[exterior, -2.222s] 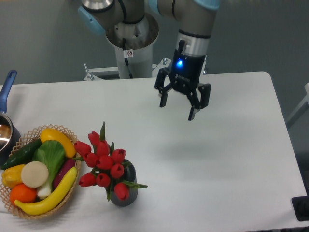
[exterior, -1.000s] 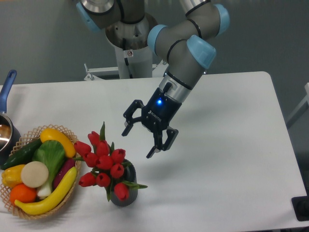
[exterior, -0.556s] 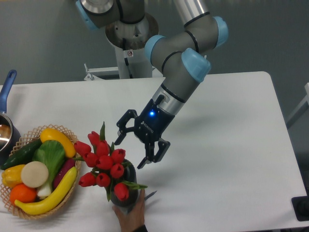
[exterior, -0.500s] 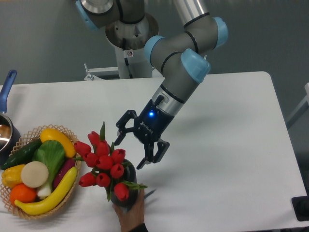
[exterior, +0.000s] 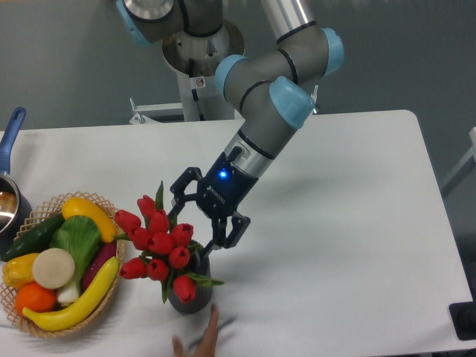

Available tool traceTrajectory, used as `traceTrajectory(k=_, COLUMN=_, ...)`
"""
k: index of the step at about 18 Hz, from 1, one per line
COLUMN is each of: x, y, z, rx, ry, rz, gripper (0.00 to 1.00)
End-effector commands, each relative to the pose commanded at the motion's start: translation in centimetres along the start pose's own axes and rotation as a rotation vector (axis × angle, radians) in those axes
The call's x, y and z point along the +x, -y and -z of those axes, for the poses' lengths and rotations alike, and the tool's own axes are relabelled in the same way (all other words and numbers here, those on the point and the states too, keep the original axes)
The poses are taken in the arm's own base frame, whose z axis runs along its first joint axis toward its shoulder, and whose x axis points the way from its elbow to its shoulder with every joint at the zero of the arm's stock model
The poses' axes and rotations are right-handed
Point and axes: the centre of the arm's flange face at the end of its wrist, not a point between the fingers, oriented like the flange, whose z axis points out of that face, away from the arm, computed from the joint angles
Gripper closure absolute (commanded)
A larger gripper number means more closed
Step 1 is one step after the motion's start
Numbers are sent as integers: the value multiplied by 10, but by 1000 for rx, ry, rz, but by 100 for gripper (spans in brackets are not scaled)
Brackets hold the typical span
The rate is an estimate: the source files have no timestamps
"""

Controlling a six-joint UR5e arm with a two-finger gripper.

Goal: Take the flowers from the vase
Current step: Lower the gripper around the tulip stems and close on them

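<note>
The flowers (exterior: 158, 242), a bunch of red tulips with green leaves, stand in the vase (exterior: 188, 294), a small dark grey ribbed cylinder near the table's front edge. My gripper (exterior: 195, 226) is open, tilted down to the left, just right of the bunch. One finger sits beside the upper blooms, the other reaches down by the vase's top. Nothing is gripped. The stems are hidden by the blooms and the vase.
A woven basket (exterior: 43, 327) of fruit and vegetables sits left of the vase, close to the flowers. A pot with a blue handle (exterior: 10, 134) is at the far left edge. A person's hand (exterior: 201, 339) shows at the front edge, just below the vase.
My gripper has come down and to the left, from the table's back to the flowers. A hand appeared at the vase's base and has now drawn back below it.
</note>
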Motion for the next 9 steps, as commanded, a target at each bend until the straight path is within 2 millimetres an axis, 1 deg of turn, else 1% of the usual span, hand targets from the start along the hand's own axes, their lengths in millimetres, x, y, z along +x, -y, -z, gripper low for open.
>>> traceTrajectory(k=2, x=-1, y=5, z=0, rx=1, ry=3, rz=-4, gripper=0)
traceTrajectory(k=4, x=-9, y=9, z=-2, rx=3, ry=5, rz=-12, gripper=0)
traceTrajectory(k=7, x=-18, y=11, z=-3, rx=6, ry=8, rz=-17, gripper=0)
traceTrajectory(k=9, x=-20, y=11, z=-5, rx=5, ry=6, rz=-17, gripper=0)
